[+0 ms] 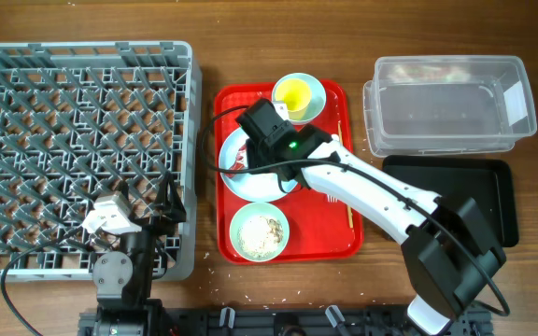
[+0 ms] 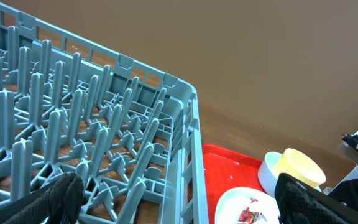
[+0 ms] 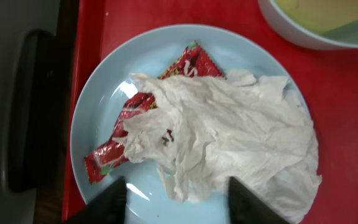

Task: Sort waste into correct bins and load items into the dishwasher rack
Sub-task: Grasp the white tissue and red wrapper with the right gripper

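In the right wrist view, crumpled white tissue [image 3: 229, 134] lies over a red snack wrapper [image 3: 132, 130] on the round pale blue plate [image 3: 101, 118]. My right gripper [image 3: 176, 202] is open just above the plate, one finger each side of the tissue's near edge. From overhead it [image 1: 267, 131] hovers over the plate [image 1: 241, 177]. A yellow cup [image 1: 294, 93] sits in a bowl [image 1: 316, 91]. A second bowl [image 1: 260, 231] holds rice-like scraps. My left gripper [image 2: 179, 205] is open over the grey rack's [image 1: 73, 140] pegs, near its right wall. A chopstick [image 1: 344, 177] lies on the tray, partly under my arm.
The plate and bowls sit on a red tray [image 1: 334, 238]. A clear plastic tub [image 1: 451, 103] stands at the back right, with a black tray [image 1: 484, 201] in front of it. Pale crumbs lie on the wooden table near the red tray's front edge.
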{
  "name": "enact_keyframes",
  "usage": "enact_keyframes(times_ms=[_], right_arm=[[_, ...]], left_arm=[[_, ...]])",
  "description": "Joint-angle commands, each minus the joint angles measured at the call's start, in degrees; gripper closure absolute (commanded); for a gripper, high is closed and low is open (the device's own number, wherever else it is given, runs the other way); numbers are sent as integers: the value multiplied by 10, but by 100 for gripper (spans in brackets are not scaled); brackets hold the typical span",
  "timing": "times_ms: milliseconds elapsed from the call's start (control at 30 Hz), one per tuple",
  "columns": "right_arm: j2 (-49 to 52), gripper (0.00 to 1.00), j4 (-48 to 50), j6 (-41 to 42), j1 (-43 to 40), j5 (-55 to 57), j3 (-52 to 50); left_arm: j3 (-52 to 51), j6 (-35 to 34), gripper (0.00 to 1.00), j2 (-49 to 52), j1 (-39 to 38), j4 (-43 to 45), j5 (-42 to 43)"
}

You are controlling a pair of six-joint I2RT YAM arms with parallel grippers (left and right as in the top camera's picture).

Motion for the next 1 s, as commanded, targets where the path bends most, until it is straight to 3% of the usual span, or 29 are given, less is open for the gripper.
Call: enact_keyframes(times_ms=[0,300,400,500,700,967], right_arm=[[21,60,11,2,1,47,6],[78,61,32,2,1,6,6],[79,83,33,2,1,7,6],[79,96,21,2,1,6,6],[45,96,-10,0,1,-15,6],[-114,96,-17,-24,-17,23,6]], left_arm=[[0,7,0,-1,-3,-2,-8],[0,7,0,-1,-3,-2,-8],[0,7,0,-1,-3,-2,-8],[0,7,0,-1,-3,-2,-8],[0,7,0,-1,-3,-2,-8],[0,7,0,-1,-3,-2,-8]])
